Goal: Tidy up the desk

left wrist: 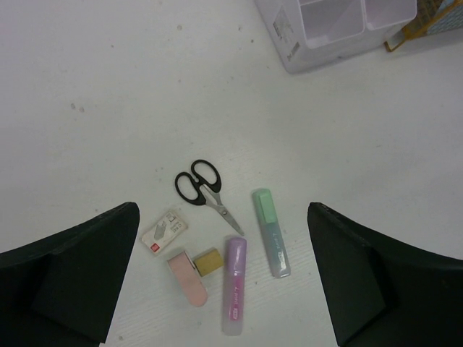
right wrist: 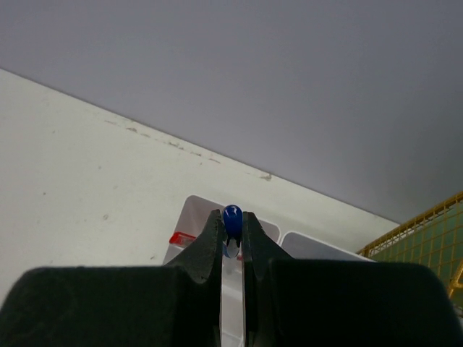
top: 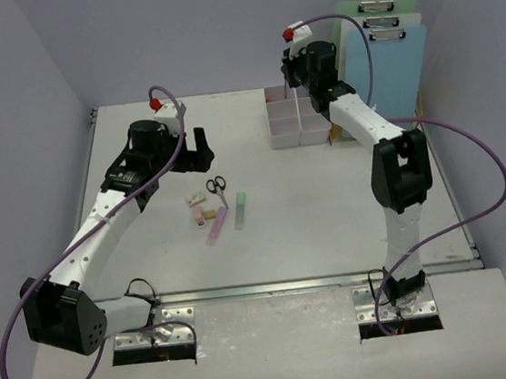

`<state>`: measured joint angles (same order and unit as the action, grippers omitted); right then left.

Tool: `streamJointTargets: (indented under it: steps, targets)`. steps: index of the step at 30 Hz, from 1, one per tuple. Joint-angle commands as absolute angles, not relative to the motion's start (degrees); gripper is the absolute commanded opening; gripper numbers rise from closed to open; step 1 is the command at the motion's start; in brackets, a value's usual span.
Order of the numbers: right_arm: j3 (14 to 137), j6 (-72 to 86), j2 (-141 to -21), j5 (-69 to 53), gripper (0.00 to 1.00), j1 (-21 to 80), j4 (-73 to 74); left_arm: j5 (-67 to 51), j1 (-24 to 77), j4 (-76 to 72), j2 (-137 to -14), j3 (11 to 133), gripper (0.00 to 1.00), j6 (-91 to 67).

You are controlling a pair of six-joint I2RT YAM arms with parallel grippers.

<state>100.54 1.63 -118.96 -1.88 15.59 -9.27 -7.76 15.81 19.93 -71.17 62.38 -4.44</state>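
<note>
The white desk (top: 346, 206) carries a small cluster of stationery at its middle left: black-handled scissors (left wrist: 202, 189), a green highlighter (left wrist: 271, 233), a purple highlighter (left wrist: 234, 285), a small staple box (left wrist: 164, 231), a pink eraser (left wrist: 188, 280) and a yellow block (left wrist: 208, 261). My left gripper (top: 196, 150) hovers above this cluster, open and empty. A white organizer box (top: 298, 122) stands at the back. My right gripper (right wrist: 231, 215) hangs over its far-left compartment, shut on a thin blue-tipped pen (right wrist: 232, 220).
A gold wire rack (right wrist: 427, 231) holding green and blue clipboards (top: 389, 60) stands right of the organizer. A red item (right wrist: 181, 238) lies in the organizer's compartment. A metal rail (top: 273, 287) runs along the desk's near edge; grey walls enclose the other sides.
</note>
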Motion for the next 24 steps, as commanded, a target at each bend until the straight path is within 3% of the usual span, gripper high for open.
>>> streamJointTargets:
  steps: [1, 17, 19, 24]
  targets:
    - [105.82, 0.72, -119.69, 1.37, 0.0, 16.17, -16.86, -6.96, 15.73, 17.71, -68.64, 60.27, 1.0, -3.08]
    - [103.8, -1.93, -124.51, 0.85, 0.0, 16.35, -18.16, -0.57, 15.82, 19.91, -74.85, 58.27, 0.99, -1.05]
    - [103.16, -2.14, -124.92, 0.41, 0.07, 16.35, -17.86, 1.02, 15.82, 20.49, -76.0, 57.79, 0.98, -0.38]
    - [102.68, -3.02, -125.11, 0.29, 0.39, 16.44, -17.24, 3.54, 15.82, 19.67, -78.34, 56.44, 0.95, 2.09]
